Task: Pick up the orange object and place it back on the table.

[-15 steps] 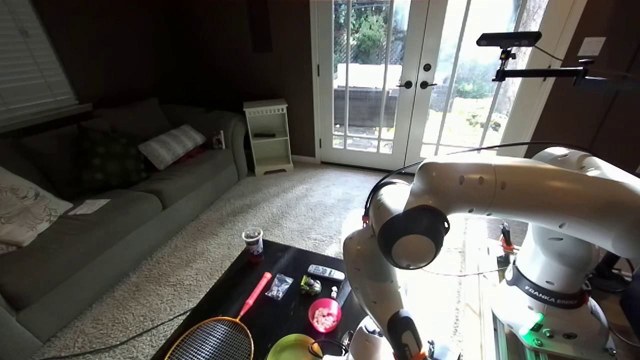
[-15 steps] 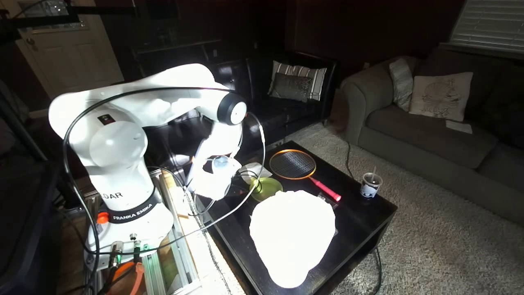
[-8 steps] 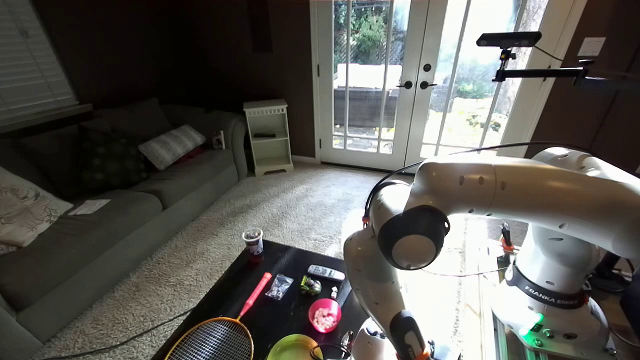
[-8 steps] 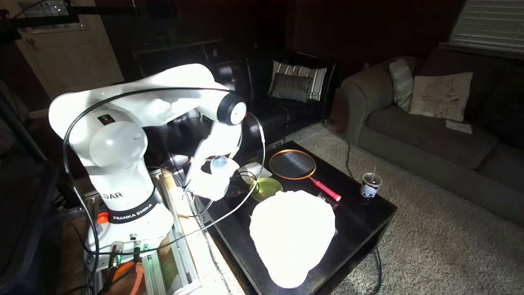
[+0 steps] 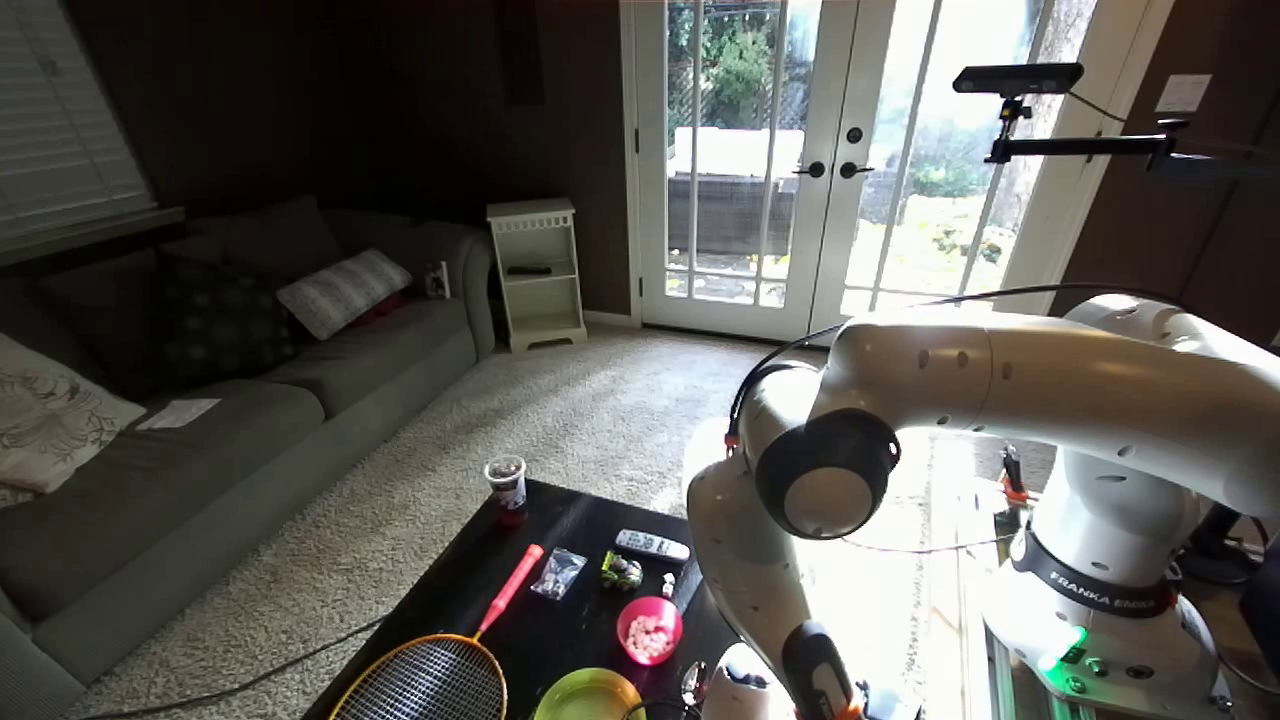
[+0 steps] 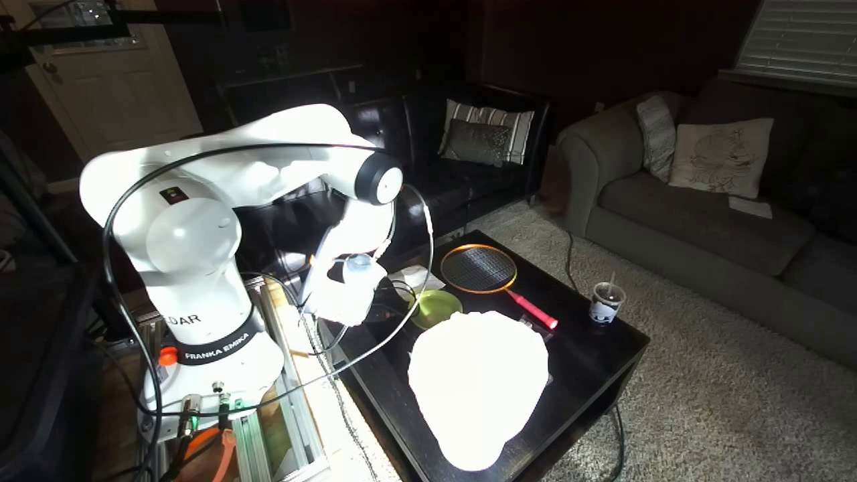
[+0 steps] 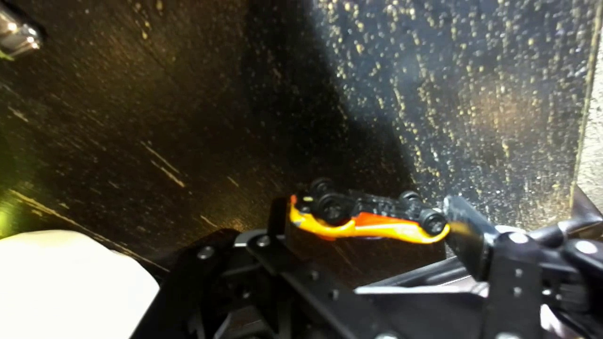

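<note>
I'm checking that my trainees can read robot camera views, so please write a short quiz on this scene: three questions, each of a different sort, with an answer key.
1. Multiple choice: in the wrist view, what does the end effector hold?
a) the cup
b) the toy car
c) the remote
2. True or false: the racket and the bowl both rest on the table.
3. Short answer: what colour is the racket's handle?

Key:
1. b
2. True
3. Pink
</note>
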